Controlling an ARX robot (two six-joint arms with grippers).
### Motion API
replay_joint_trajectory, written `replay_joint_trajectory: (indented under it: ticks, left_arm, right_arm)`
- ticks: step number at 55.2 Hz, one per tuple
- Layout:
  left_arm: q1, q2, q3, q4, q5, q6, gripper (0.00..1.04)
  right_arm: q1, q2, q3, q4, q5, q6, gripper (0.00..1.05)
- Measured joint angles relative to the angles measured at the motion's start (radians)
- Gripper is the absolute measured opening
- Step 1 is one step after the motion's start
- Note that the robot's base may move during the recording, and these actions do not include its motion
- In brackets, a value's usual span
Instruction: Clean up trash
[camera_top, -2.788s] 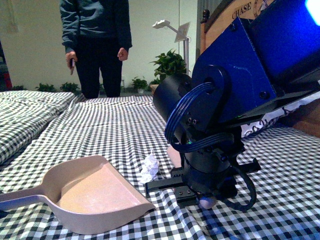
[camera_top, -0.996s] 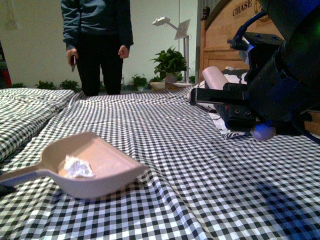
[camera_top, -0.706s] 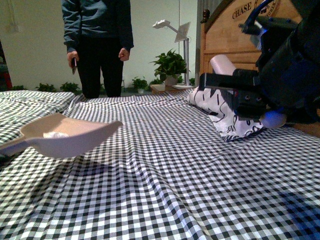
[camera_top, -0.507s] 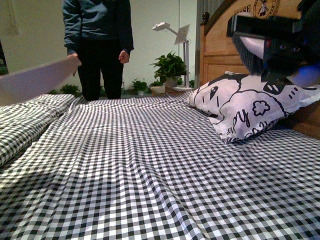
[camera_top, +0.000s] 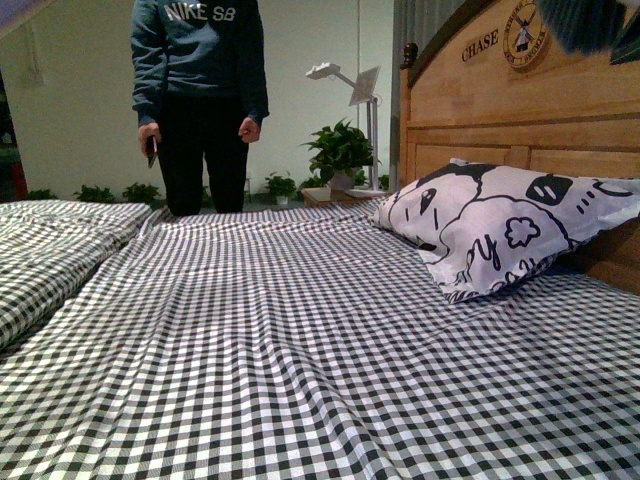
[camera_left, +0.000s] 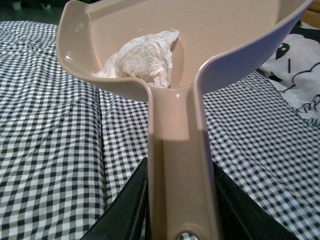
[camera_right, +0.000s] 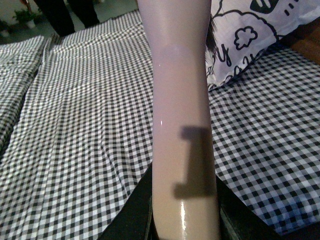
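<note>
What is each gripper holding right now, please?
Left gripper: shut on the dustpan handle, trash in the pan.
Right gripper: shut on a beige handle.

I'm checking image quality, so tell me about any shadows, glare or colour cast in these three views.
Front view: bluish-violet cast, pillow tinted lilac. Left wrist view: evenly lit, trash sharp in the dustpan. Right wrist view: dark blocky shadow and a thin glare streak on the brush handle.

The dustpan (camera_left: 170, 75) has risen off the checked bedspread (camera_top: 300, 340), out of the front view. The trash (camera_left: 142, 57) now lies inside it. The right arm has lifted away toward one o'clock.
</note>
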Motion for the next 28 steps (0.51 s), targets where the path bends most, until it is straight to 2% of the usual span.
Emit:
replay_joint_trajectory:
  ticks: [14, 21, 28]
  left_arm:
    - [0.116, -0.142, -0.06, -0.082, 0.105, 0.0, 0.29]
    - [0.18, -0.199, -0.082, -0.135, 0.18, 0.0, 0.29]
    - [0.211, -0.241, -0.107, -0.177, 0.223, 0.011, 0.29]
  right_arm:
    - [0.08, -0.099, -0.053, -0.01, 0.077, 0.014, 0.2]
    - [0.129, -0.146, -0.074, -0.021, 0.15, 0.032, 0.2]
    - [0.166, -0.172, -0.083, -0.032, 0.187, 0.043, 0.2]
